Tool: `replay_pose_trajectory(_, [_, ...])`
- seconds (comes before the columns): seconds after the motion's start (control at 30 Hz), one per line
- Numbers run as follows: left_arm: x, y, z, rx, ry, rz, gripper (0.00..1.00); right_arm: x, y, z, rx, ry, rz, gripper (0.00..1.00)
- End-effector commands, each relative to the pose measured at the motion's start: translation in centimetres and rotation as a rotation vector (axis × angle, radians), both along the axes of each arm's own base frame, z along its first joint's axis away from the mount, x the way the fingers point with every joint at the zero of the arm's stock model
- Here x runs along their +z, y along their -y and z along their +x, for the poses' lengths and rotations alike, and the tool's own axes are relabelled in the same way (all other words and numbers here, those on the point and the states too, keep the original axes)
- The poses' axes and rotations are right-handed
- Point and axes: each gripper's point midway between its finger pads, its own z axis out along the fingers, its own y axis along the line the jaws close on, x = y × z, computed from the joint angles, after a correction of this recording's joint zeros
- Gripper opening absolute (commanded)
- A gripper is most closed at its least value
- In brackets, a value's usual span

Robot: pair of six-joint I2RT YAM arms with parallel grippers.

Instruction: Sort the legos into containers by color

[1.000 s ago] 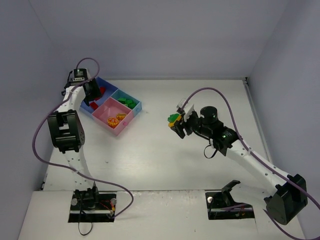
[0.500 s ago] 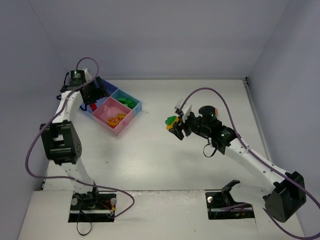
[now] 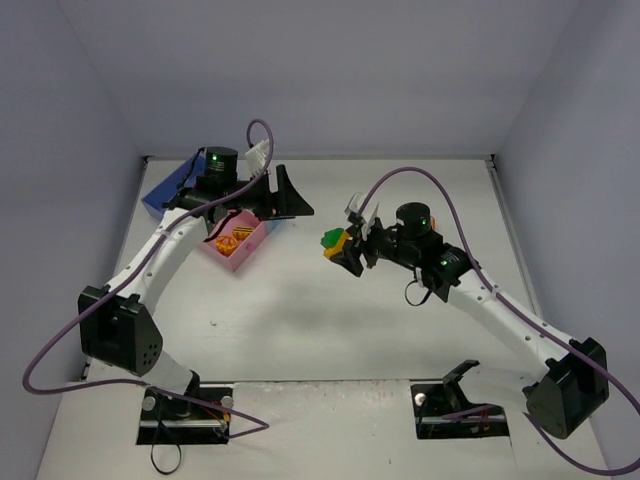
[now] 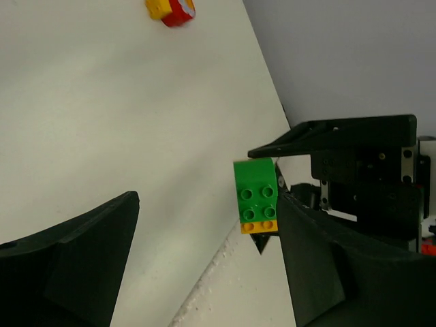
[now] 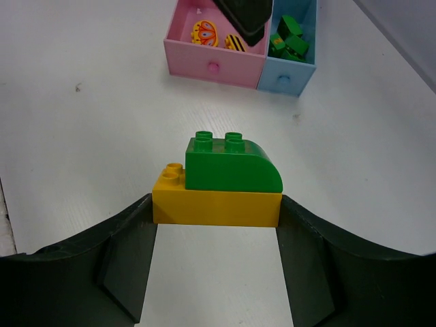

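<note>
Pale lavender walls (image 3: 320,70) close in a white table (image 3: 330,320) on three sides, and both arms reach over it toward the middle.

What catches the eye is the little two-piece stack pinched in the right gripper (image 3: 347,246). It is a green brick (image 5: 231,167) with one rounded shoulder and four studs on top, pressed onto a longer yellow brick (image 5: 216,208) whose spare end shows two bare studs. The jaws are closed on the yellow piece from both sides, holding the stack level near mid-table, right of the tray (image 3: 158,196) and well apart from it.

The left gripper (image 3: 283,196) hangs over the tray's right end with its jaws spread wide and nothing between them. From its own camera the green-and-yellow stack sits in the gap ahead, not touched.

From above, the tray's blue compartment (image 3: 162,190) pokes out behind the left arm, and I can't see its contents. The pink compartment (image 5: 214,65) holds yellow and orange pieces (image 5: 204,32). Beside it, the teal compartment (image 5: 289,76) holds green bricks (image 5: 286,41).

A yellow-and-red stack (image 4: 172,9) lies loose on the bare table, seen clearly only from the left wrist.
</note>
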Motion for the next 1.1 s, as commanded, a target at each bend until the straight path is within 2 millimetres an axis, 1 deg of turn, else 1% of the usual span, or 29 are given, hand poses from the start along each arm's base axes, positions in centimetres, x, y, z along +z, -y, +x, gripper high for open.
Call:
replay_pose_trajectory(0.0, [2.7, 1.9, -2.3, -0.116, 0.030, -0.083, 0.75, 4.8, -1.2, -0.5, 0.062, 0.107, 0.091, 0.02])
replay_pose_trajectory(0.03, [2.6, 2.7, -3.0, -0.145, 0.034, -0.081, 0.75, 4.8, -1.1, -0.6, 0.063, 0.105, 0.090, 0.02])
replay_pose_trajectory(0.23, [1.1, 4.7, -5.1, -0.214, 0.005, -0.036, 0.75, 4.8, -0.9, -1.1, 0.065, 0.104, 0.091, 0.02])
replay_pose_trajectory(0.33, [0.5, 5.5, -5.9, -0.237, -0.012, -0.018, 0.72, 4.9, -0.8, -1.3, 0.064, 0.107, 0.093, 0.02])
replay_pose_trajectory(0.37, [-0.1, 5.7, -6.1, -0.241, -0.034, -0.004, 0.72, 4.7, -0.8, -1.4, 0.063, 0.104, 0.090, 0.02])
replay_pose_trajectory(0.53, [-0.8, 6.4, -6.5, -0.244, -0.044, 0.025, 0.67, 4.9, -0.5, -1.8, 0.060, 0.108, 0.091, 0.02])
replay_pose_trajectory(0.57, [-0.6, 6.5, -6.6, -0.244, -0.036, 0.020, 0.63, 5.0, -0.4, -1.9, 0.060, 0.110, 0.092, 0.02])
replay_pose_trajectory(0.67, [-0.1, 6.7, -6.3, -0.225, -0.023, 0.008, 0.58, 4.7, -0.5, -2.1, 0.069, 0.103, 0.090, 0.02])
replay_pose_trajectory(0.77, [0.3, 6.9, -6.2, -0.220, -0.016, -0.007, 0.46, 4.3, -0.6, -2.3, 0.069, 0.099, 0.086, 0.02])
replay_pose_trajectory(0.8, [0.5, 7.0, -6.2, -0.219, -0.018, -0.015, 0.37, 4.2, -0.5, -2.2, 0.066, 0.098, 0.084, 0.02])
replay_pose_trajectory(0.93, [0.8, 7.0, -6.3, -0.221, -0.010, -0.036, 0.23, 3.8, -0.5, -2.5, 0.065, 0.093, 0.079, 0.02])
replay_pose_trajectory(0.97, [0.9, 7.0, -6.3, -0.222, -0.008, -0.038, 0.19, 3.9, -0.3, -2.5, 0.061, 0.100, 0.080, 0.02])
replay_pose_trajectory(1.07, [1.3, 7.1, -6.5, -0.234, -0.008, -0.049, 0.12, 3.5, -0.1, -2.6, 0.053, 0.096, 0.073, 0.02])
